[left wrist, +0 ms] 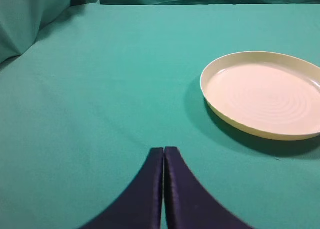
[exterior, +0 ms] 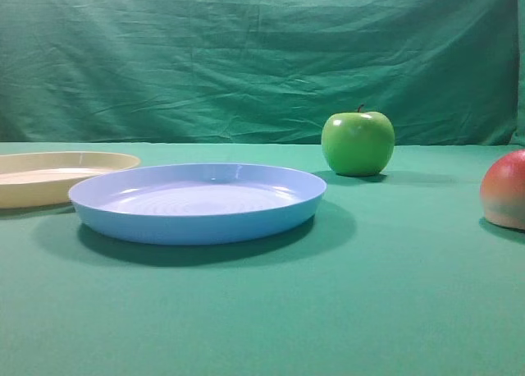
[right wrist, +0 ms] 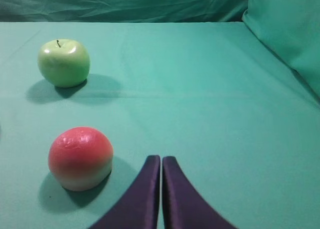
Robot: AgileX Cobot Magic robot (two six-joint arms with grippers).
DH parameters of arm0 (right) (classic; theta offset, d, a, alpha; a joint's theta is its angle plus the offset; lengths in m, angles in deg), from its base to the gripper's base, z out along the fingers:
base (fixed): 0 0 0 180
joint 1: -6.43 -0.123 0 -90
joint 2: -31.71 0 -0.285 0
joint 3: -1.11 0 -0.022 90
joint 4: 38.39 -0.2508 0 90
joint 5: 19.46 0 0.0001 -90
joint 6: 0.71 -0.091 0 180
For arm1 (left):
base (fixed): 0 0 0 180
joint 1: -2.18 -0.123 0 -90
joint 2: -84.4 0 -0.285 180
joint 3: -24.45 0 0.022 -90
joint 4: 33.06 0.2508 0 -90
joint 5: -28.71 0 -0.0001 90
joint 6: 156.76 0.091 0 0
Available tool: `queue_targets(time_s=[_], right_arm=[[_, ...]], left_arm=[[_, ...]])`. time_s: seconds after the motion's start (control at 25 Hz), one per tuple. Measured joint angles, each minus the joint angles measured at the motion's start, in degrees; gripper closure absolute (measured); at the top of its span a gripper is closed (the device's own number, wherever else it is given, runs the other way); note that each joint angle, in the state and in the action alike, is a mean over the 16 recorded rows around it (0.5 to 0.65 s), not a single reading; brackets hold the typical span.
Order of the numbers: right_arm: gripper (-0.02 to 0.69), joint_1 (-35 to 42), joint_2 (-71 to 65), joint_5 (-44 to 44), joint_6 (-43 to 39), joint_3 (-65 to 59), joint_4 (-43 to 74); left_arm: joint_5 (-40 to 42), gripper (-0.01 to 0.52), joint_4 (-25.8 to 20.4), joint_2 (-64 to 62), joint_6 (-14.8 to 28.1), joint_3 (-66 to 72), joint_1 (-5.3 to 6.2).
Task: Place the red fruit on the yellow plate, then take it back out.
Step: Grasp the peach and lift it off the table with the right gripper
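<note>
Two plates sit on the surface (exterior: 246, 310): one yellow plate (exterior: 49, 179) and one light blue plate (exterior: 197, 204). Two fruits are here as well: one red fruit (right wrist: 80, 158) and one green apple (exterior: 358, 143). Two grippers show, the left gripper (left wrist: 164, 151) and the right gripper (right wrist: 161, 160).

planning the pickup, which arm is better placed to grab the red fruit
Right. The red fruit sits just left of the shut right claw in its wrist view; the left claw sees only the yellow plate.
</note>
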Motion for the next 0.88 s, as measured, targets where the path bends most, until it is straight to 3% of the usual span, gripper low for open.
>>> queue_targets(time_s=[0.88], right_arm=[[0.665,0.0,0.0,-0.6,0.0,0.0,-0.6]], left_arm=[[0.0,0.514,0.0,0.0,0.0,0.0,0.00]])
